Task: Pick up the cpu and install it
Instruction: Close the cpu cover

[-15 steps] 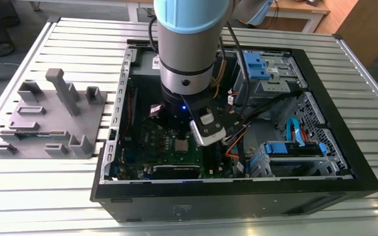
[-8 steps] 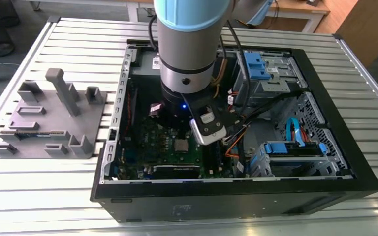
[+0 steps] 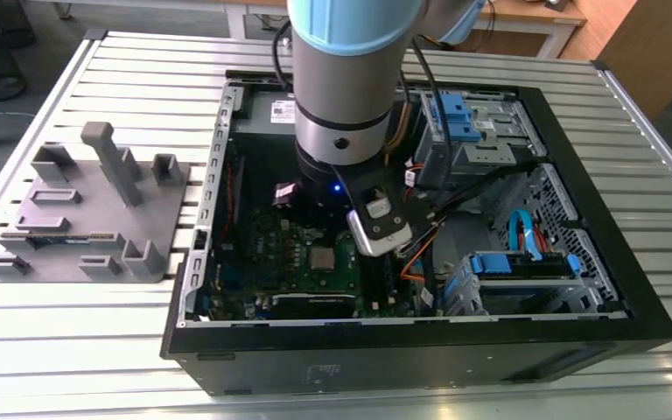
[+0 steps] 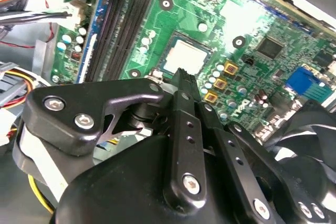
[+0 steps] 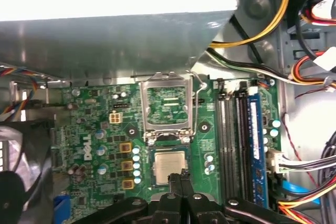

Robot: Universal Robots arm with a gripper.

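The cpu point(image 5: 169, 161) is a small square chip with a pale silvery top. It lies flat in the socket of the green board point(image 5: 94, 129), and it also appears in the second wrist view as cpu point(image 4: 187, 56) and in the exterior view as cpu point(image 3: 322, 257). The socket's metal lid point(image 5: 167, 103) stands flipped open beside it. My gripper point(image 5: 180, 178) hovers at the edge of the chip with its black fingers pressed together and nothing between them. In the second wrist view my gripper point(image 4: 182, 77) points at the chip's near edge. I cannot tell whether it touches the chip.
The board lies inside an open black computer case point(image 3: 616, 219) on a slatted metal table. Memory slots point(image 5: 239, 145), cable bundles point(image 5: 310, 166) and blue drive bays point(image 3: 523, 262) crowd the case. A grey plastic holder point(image 3: 80, 219) sits on the exterior view's left.
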